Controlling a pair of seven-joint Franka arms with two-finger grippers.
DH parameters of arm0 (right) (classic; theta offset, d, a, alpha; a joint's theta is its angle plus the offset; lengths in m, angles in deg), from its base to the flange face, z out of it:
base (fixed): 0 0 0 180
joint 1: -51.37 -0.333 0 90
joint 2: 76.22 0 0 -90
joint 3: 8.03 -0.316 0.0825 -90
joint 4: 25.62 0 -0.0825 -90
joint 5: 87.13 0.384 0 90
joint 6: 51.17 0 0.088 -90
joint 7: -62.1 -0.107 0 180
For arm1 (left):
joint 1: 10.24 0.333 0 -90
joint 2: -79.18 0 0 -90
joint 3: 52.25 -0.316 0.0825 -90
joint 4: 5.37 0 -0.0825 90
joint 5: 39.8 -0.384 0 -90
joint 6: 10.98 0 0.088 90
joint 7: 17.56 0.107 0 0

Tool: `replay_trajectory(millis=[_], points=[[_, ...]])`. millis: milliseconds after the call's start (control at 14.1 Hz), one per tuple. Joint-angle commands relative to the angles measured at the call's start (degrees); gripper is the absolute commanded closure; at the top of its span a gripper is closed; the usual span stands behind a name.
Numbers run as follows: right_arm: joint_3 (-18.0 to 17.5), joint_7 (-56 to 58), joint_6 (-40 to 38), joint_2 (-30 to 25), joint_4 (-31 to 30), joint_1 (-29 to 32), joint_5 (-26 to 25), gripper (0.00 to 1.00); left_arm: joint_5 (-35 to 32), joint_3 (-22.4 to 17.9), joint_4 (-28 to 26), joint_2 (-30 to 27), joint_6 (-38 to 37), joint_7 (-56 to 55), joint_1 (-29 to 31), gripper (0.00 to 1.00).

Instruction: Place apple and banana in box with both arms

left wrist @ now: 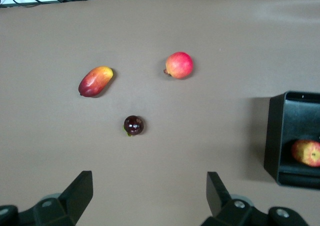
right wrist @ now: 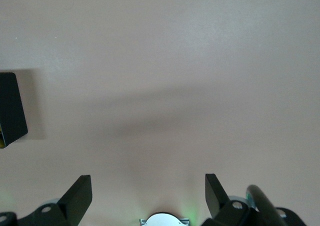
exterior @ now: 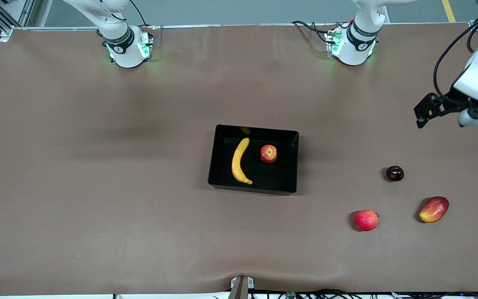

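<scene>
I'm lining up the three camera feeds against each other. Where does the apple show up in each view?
Front view: the apple lies in the box, beside the banana.
Left wrist view: the apple peeks out of the box at the picture's edge, partly cut off.
Right wrist view: not in it; only a corner of the box shows.
Shared landmark: the black box.

- Even, diffuse overhead light on the brown table (exterior: pixel 98 187); no hard glare
- Soft shadow beside the box (exterior: pixel 213 166), toward the right arm's end; glossy walls show faint reflections
- Green glow at both arm bases
- Right wrist view: broad blurred shadow across the cloth; wrist views slightly soft
</scene>
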Motion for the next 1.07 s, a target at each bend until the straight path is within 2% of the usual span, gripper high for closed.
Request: replay_trajectory(millis=[0,285,427,498,641,996], points=[[-0.37,0.38,-1.19,0.46,1.66,0.14,0.7,0.0,1.15,-0.16,-3.06,-3.46,-2.29,1.89,-0.44,0.0],[-0.63,0.12,-1.19,-0.16,1.66,-3.54,-1.66,0.0,1.15,-1.56,-2.88,-4.25,-6.25,1.89,-1.76,0.0],[-1.16,-0.49,-1.1,-0.94,1.66,-7.49,-7.36,0.0,1.15,-1.65,-2.88,-4.17,-7.39,1.89,-2.12,0.0],[-1.16,-1.11,-1.01,-1.21,1.66,-8.38,-8.26,0.0,1.41,-1.57,-3.31,-4.08,-7.4,1.89,-2.12,0.0],[-1.25,-1.29,-1.1,-1.21,1.66,-8.56,-8.27,0.0,4.65,-1.65,-3.23,-4.16,-7.4,1.97,-2.12,0.0],[-1.34,-1.2,-1.1,-1.3,1.66,-8.56,-8.18,0.0,4.93,-2.09,-2.44,-4.08,-7.75,4.7,-1.6,0.0]])
